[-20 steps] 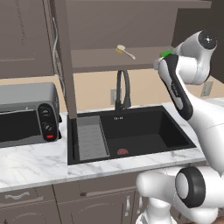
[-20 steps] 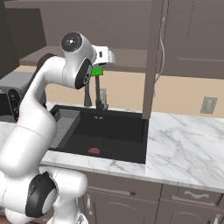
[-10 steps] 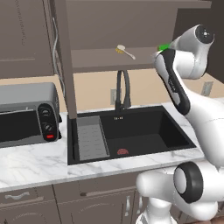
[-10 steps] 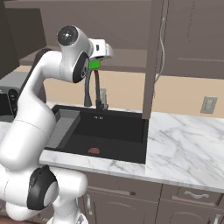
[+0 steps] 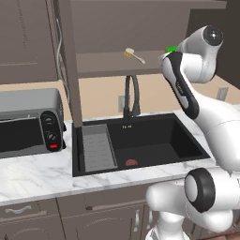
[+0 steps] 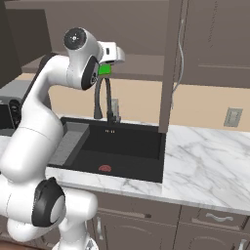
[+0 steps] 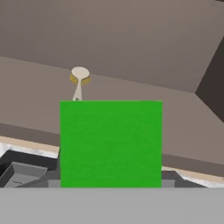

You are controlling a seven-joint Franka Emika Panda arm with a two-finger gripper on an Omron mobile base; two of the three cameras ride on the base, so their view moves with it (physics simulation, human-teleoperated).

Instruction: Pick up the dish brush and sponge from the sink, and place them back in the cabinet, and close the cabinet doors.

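We see the gripper point(image 6: 108, 61) near the top of the right base view, left of centre, raised to the level of the cabinet point(image 5: 140, 28) shelf. It is clamped on the sponge point(image 7: 110, 143): in the hand view the bright green block covers the centre and lower middle of the frame, right in front of the camera, and in the right base view a green patch sits just under the white hand. In the left base view a sliver of green shows at the upper right, beside the arm's top joint.

The dish brush point(image 5: 134, 55) lies on the cabinet shelf, upper centre of the left base view, its cream-yellow head toward the left and its pale handle running down to the right. In the hand view we find it just above the sponge's top left corner, head uppermost.

The sink point(image 5: 154, 140) sits in the middle of the left base view, with its red drain point(image 5: 131, 162) near the front. One of the cabinet doors point(image 6: 172, 63) stands open, edge-on, in the upper middle of the right base view.
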